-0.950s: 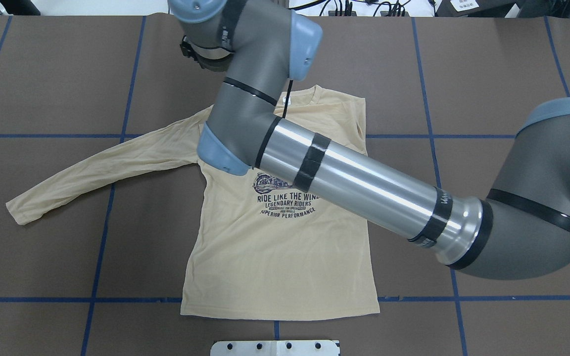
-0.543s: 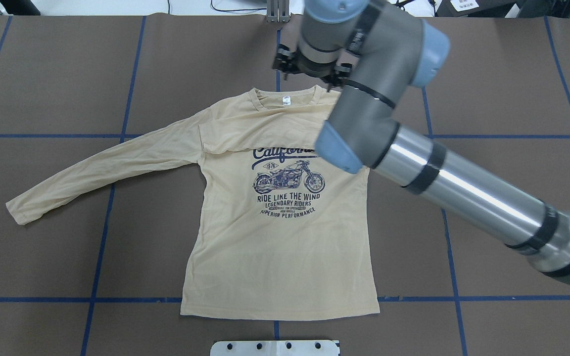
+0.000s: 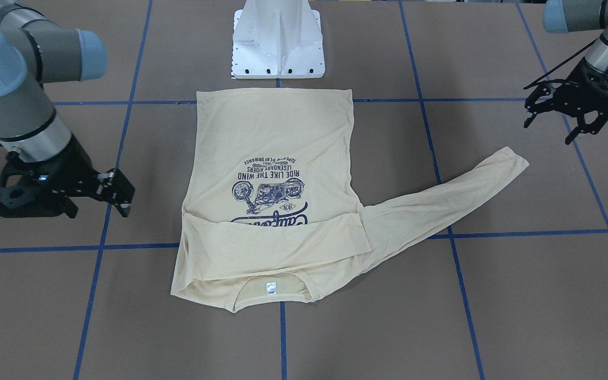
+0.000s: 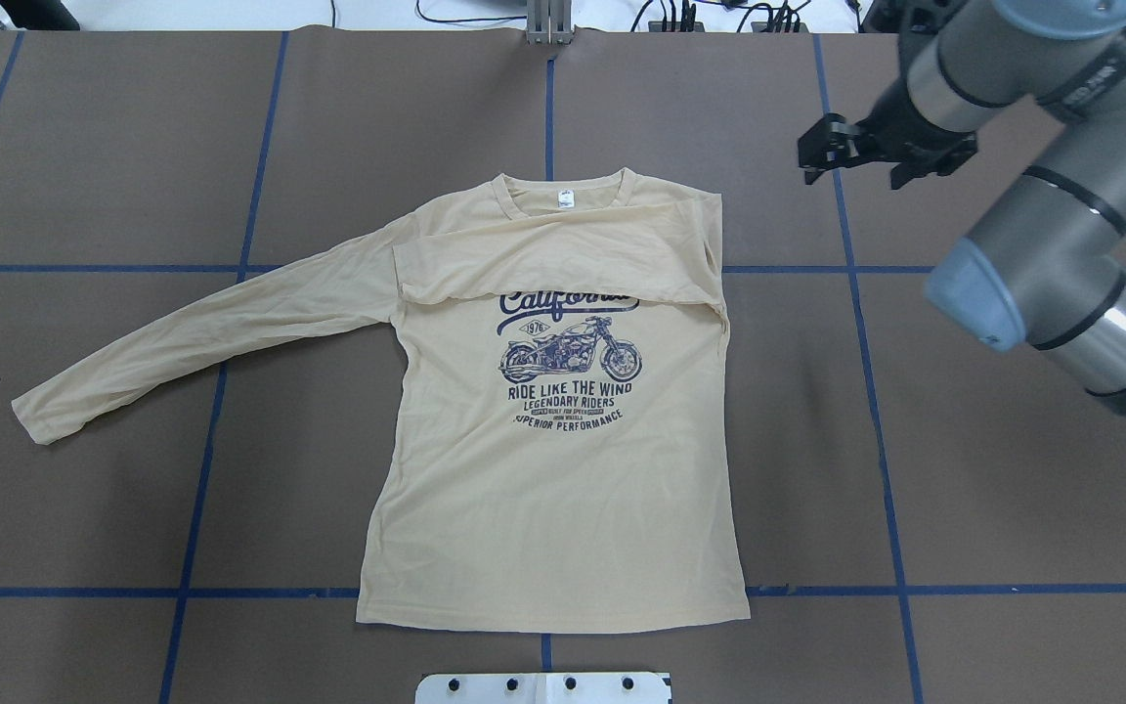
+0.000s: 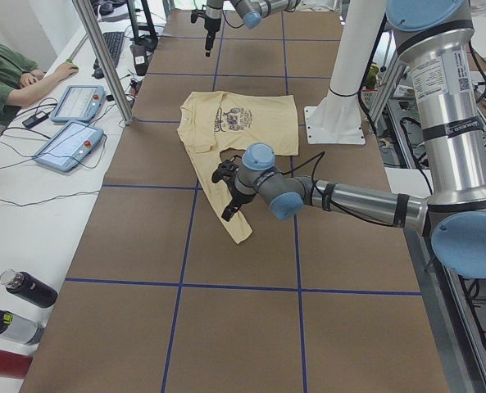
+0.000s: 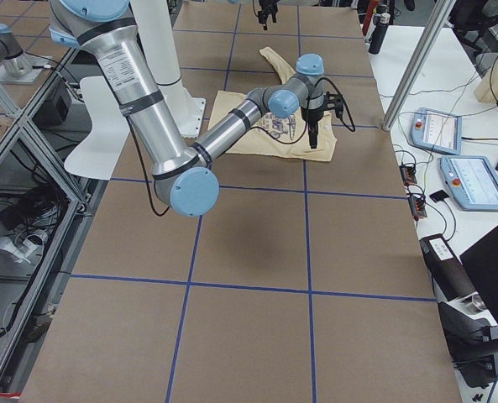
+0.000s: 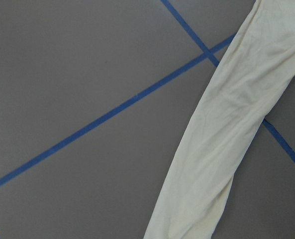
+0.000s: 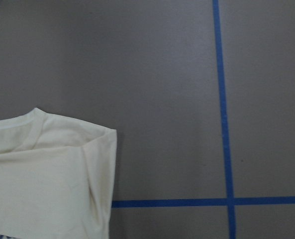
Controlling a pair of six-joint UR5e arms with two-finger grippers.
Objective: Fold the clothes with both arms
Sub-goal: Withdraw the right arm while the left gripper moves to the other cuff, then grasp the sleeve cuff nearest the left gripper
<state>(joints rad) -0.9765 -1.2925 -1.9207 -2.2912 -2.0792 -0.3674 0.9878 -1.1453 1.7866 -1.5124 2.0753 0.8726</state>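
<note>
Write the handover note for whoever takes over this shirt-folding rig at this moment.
Left gripper: open, empty, hovering near the cuff of the outstretched sleeve.
Right gripper: open, empty, off the T-shirt, beside its shoulder on the robot's right.
T-shirt: flat on the table, print up, collar away from the robot.
Done: folded sleeve lies across the chest, covering the top of the print.
Left: fold in the outstretched sleeve, then the body.

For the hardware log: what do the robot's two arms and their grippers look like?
The left arm and right arm are grey joints with light blue caps, silver tubes, black bands and black cables. The left gripper and right gripper are black, two-fingered.
</note>
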